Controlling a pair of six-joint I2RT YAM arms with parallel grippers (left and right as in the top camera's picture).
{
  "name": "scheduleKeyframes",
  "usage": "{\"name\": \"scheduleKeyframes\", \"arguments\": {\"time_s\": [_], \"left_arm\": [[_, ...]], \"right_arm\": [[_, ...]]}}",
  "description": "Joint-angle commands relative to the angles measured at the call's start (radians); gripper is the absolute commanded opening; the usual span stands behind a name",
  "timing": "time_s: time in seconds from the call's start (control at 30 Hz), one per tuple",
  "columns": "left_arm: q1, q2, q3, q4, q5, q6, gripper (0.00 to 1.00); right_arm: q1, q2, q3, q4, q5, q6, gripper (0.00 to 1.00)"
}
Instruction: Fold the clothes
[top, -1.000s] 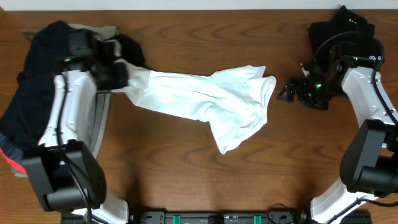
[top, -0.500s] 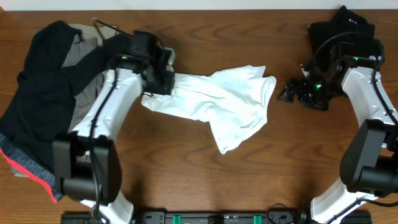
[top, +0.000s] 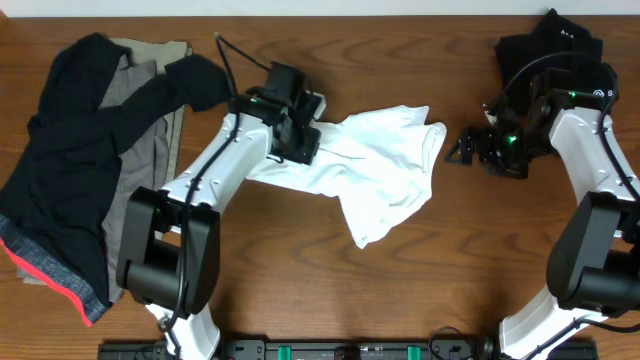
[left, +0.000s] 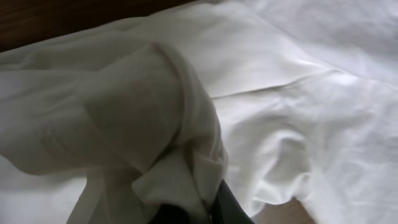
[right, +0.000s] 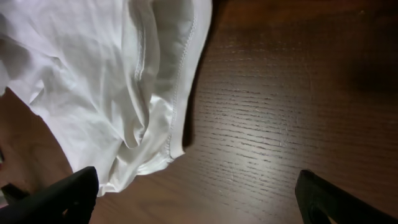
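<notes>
A large white T-shirt lies crumpled at the table's middle. My left gripper is over its left part, with the shirt's left end bunched under it. In the left wrist view the dark fingers sit close together with a fold of the white T-shirt pinched between them. My right gripper hovers just right of the shirt, apart from it. Its fingers stand wide open over bare wood, with the T-shirt's hemmed edge to their upper left.
A pile of dark clothes with a grey garment and a red hem covers the left of the table. A black garment lies at the back right, behind the right arm.
My left gripper has carried the shirt's left end rightward, from the dark pile to over the shirt's middle. The shirt is now shorter and doubled on itself. The right arm has not moved.
</notes>
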Motion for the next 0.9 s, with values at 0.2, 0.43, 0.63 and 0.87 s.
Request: {"name": "scheduleKeyframes", "arguments": {"time_s": [0.2,0.43,0.63,0.87], "left_arm": [[-0.039,-0.01,0.006,0.029,-0.003,-0.04,0.98],[0.023,-0.069,0.008,0.035,-0.004,-0.106,0.98],[0.127,-0.075,0.006,0.036,-0.005,-0.134,0.99],[0.173,0.014,0.005,0.049,0.003,-0.137,0.79]], "right_arm": [[0.008,-0.011,0.018,0.002,-0.014,-0.013,0.99],[0.008,-0.011,0.018,0.01,-0.014,-0.013,0.99],[0.008,-0.011,0.018,0.021,-0.014,-0.013,0.99],[0.008,-0.011,0.018,0.026,-0.014,-0.027,0.99]]}}
